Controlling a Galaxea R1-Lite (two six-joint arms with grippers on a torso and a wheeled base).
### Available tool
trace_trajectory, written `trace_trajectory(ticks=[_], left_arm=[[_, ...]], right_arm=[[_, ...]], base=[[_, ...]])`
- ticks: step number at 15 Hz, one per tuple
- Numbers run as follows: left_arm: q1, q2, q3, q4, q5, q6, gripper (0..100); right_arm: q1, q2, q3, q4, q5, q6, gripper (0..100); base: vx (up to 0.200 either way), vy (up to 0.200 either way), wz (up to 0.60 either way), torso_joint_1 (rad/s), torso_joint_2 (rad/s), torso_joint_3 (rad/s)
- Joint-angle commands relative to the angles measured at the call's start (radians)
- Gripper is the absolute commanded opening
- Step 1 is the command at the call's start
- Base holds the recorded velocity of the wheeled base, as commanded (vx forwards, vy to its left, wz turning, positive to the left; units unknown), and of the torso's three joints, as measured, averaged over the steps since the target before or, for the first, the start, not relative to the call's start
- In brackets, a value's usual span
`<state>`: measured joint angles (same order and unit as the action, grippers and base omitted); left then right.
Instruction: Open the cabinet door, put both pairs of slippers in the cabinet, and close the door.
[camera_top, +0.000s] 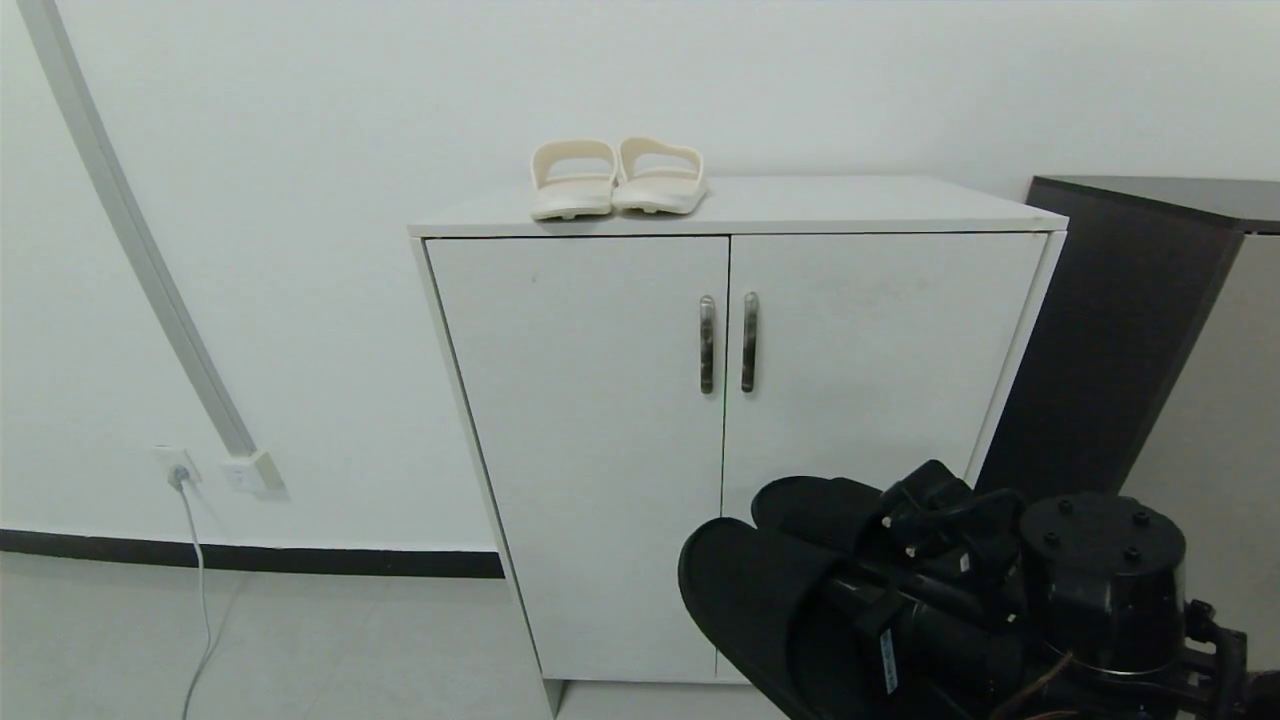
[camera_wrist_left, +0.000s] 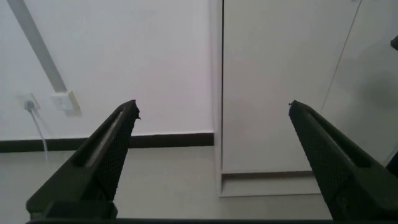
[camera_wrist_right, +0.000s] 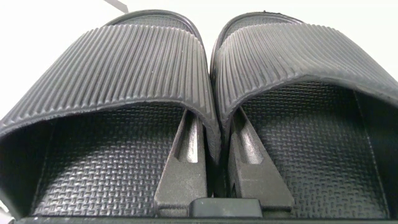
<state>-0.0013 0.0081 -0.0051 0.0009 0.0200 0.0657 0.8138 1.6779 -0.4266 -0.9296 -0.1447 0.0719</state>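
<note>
A white cabinet (camera_top: 590, 450) stands against the wall with both doors shut, its two metal handles (camera_top: 707, 344) side by side at the middle. A cream pair of slippers (camera_top: 617, 180) rests on its top, toward the left. Low in front of the right door, my right gripper (camera_top: 885, 560) is shut on a black pair of slippers (camera_top: 770, 590). In the right wrist view its fingers (camera_wrist_right: 186, 168) reach under the straps and pinch the inner walls of the black slippers (camera_wrist_right: 143, 74) together. My left gripper (camera_wrist_left: 213, 106) is open with nothing in it, low down, facing the cabinet (camera_wrist_left: 280, 93) near its lower left corner.
A dark cabinet (camera_top: 1130, 330) stands directly right of the white one. On the wall to the left are a socket (camera_top: 175, 465) with a hanging cable and a slanting grey conduit (camera_top: 130, 230). Bare floor (camera_top: 300, 640) lies left of the cabinet.
</note>
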Motion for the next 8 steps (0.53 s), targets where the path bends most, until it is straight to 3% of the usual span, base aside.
trace_trajectory(ticks=[1, 2, 3, 4, 5, 6, 8], left_arm=[[0.01, 0.093, -0.003, -0.009, 0.0, 0.086, 100], [0.009, 0.121, -0.003, -0.01, 0.0, 0.085, 100], [-0.002, 0.17, -0.052, -0.015, -0.028, 0.055, 100], [-0.002, 0.237, -0.141, -0.015, -0.045, -0.034, 100], [-0.006, 0.352, -0.187, -0.018, -0.081, -0.055, 100], [-0.008, 0.446, -0.205, -0.028, -0.127, -0.046, 100], [-0.02, 0.644, -0.23, -0.144, -0.327, -0.041, 100]], right_arm=[[0.005, 0.003, 0.0, -0.002, 0.0, 0.0, 0], [0.005, 0.005, 0.0, -0.002, 0.002, 0.0, 0], [0.005, 0.01, 0.0, -0.002, 0.004, 0.002, 0], [0.005, 0.017, -0.001, 0.0, 0.004, 0.002, 0], [0.005, 0.02, -0.006, -0.002, 0.004, 0.0, 0], [0.008, 0.02, -0.004, -0.002, 0.002, 0.0, 0], [0.013, 0.016, 0.0, 0.0, -0.001, 0.0, 0]], base=[[0.0, 0.0, 0.0, 0.0, 0.0, 0.0], [0.0, 0.0, 0.0, 0.0, 0.0, 0.0], [0.0, 0.0, 0.0, 0.0, 0.0, 0.0], [0.0, 0.0, 0.0, 0.0, 0.0, 0.0], [0.0, 0.0, 0.0, 0.0, 0.0, 0.0], [0.0, 0.0, 0.0, 0.0, 0.0, 0.0], [0.0, 0.0, 0.0, 0.0, 0.0, 0.0]])
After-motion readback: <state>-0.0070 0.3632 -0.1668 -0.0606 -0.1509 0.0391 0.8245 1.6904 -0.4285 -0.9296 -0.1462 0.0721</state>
